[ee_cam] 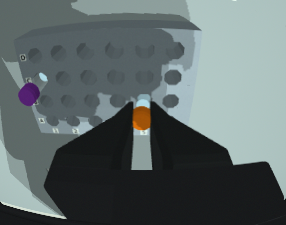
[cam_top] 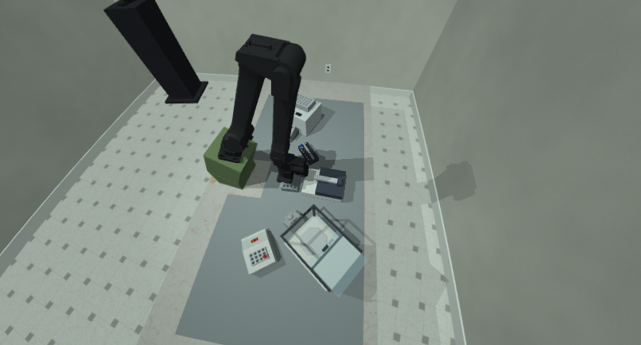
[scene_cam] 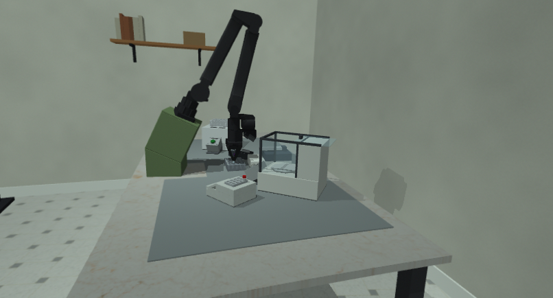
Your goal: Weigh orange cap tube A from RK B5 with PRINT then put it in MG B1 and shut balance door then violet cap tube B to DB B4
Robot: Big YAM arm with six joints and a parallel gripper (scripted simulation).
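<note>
Tube A's orange cap (ee_cam: pixel 141 119) is between the fingertips of my gripper (ee_cam: pixel 141 109) (cam_top: pixel 285 180) (scene_cam: pixel 233 159), which is shut on it; the tube stands in the rack (ee_cam: pixel 184 89) (cam_top: pixel 289 188) (scene_cam: pixel 234 165), near column 5. Tube B's violet cap (ee_cam: pixel 29 94) is at the rack's left end. The balance (cam_top: pixel 313 270) (scene_cam: pixel 288 185) has its top door (cam_top: pixel 339 258) slid back, and its pan (cam_top: pixel 315 238) is empty. The magnet block (cam_top: pixel 309 153) holds a blue-capped tube. The dry block (cam_top: pixel 268 264) (scene_cam: pixel 232 195) holds a red-capped tube. The lower parts of tubes A and B are hidden.
The spectrophotometer (cam_top: pixel 331 191) stands just behind the rack. The mixer (cam_top: pixel 306 121) (scene_cam: pixel 208 133) is at the far end of the mat, with a small green-buttoned box (scene_cam: pixel 213 145) before it. The green arm base (cam_top: pixel 228 170) (scene_cam: pixel 166 141) is beside the rack. The balance's glass walls stand high.
</note>
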